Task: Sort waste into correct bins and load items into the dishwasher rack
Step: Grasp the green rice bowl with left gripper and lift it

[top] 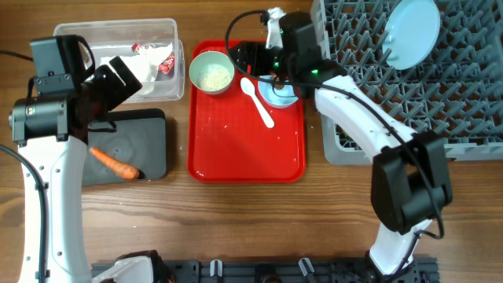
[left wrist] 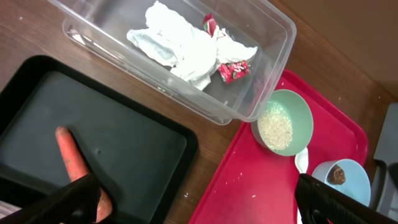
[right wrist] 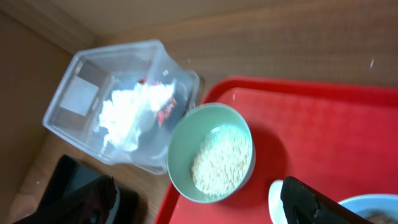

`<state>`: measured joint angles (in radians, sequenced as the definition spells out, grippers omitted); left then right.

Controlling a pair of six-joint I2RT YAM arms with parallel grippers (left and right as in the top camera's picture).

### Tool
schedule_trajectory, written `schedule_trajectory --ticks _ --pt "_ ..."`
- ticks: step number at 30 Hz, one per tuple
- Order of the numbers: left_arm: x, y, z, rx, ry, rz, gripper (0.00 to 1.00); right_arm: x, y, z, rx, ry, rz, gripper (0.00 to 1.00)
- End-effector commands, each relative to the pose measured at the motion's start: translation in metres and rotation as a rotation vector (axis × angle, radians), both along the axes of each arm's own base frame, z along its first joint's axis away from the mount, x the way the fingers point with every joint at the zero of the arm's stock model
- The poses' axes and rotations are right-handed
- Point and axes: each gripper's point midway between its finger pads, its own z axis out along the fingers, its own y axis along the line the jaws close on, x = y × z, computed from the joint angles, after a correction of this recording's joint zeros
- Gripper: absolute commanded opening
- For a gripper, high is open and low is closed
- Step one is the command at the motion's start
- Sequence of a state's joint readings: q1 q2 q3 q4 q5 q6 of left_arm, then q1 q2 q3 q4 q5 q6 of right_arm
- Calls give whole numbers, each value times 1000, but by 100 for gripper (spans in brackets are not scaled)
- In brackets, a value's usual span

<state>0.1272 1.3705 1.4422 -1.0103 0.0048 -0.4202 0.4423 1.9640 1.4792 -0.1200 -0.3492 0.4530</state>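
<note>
Grained wooden table (top: 236, 212) bears a clear plastic tub (top: 102, 38) holding crumpled napkin (left wrist: 177, 46).

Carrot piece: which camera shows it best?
Overhead: the carrot piece lies end to end in plain sight on the black tray. The left wrist view shows it closer, but its lower end is hidden. The right wrist view misses it.

Napkin (left wrist: 180, 50) in tub (left wrist: 106, 22), carrot (left wrist: 71, 165) in tray (left wrist: 137, 143)

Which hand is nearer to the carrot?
Left. The left hand hovers above the black tray's edge, close to the carrot; the right hand is farther off, over the red tray.
</note>
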Motion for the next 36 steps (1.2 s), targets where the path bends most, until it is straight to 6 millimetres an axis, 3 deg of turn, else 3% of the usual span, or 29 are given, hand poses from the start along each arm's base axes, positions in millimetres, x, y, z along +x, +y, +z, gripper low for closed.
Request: schedule_trajectory --ticks 1,2,5,8,9,11,13,17,21,23,26,29,36 --pt "-1 -4 3 0 3 -27 100 5 -4 -3 -11 2 -40 88" --pt "0 -9 3 -15 -2 -45 100 5 -4 -2 -10 1 -40 88" --pt "10 -53 5 38 -28 -270 100 5 -14 9 -6 -1 -50 88" --pt "30 -107 -1 161 -57 -422 100 3 -50 43 0 -17 -80 89" --pt "43 -130 -8 214 -76 -480 100 -1 -72 59 -13 -24 -105 91" --pt "61 -170 -31 275 -78 -631 100 -15 -109 83 -55 -33 -139 94" --pt "81 -193 -63 326 -31 -734 100 -33 -138 100 -105 -44 -150 96" --pt "117 -210 -118 387 86 -848 100 -67 -170 116 -205 -43 -160 97" --pt "135 -220 -162 414 152 -921 97 -85 -182 107 -274 17 -180 97" --pt "139 -225 -181 405 163 -947 92 -90 -186 96 -297 63 -184 91" --pt "140 -229 -195 387 174 -959 82 -91 -187 93 -303 75 -185 86" --pt "138 -230 -201 372 184 -967 46 -92 -187 92 -304 80 -185 82" --pt "135 -232 -209 345 200 -951 27 -96 -190 88 -321 102 -192 81"
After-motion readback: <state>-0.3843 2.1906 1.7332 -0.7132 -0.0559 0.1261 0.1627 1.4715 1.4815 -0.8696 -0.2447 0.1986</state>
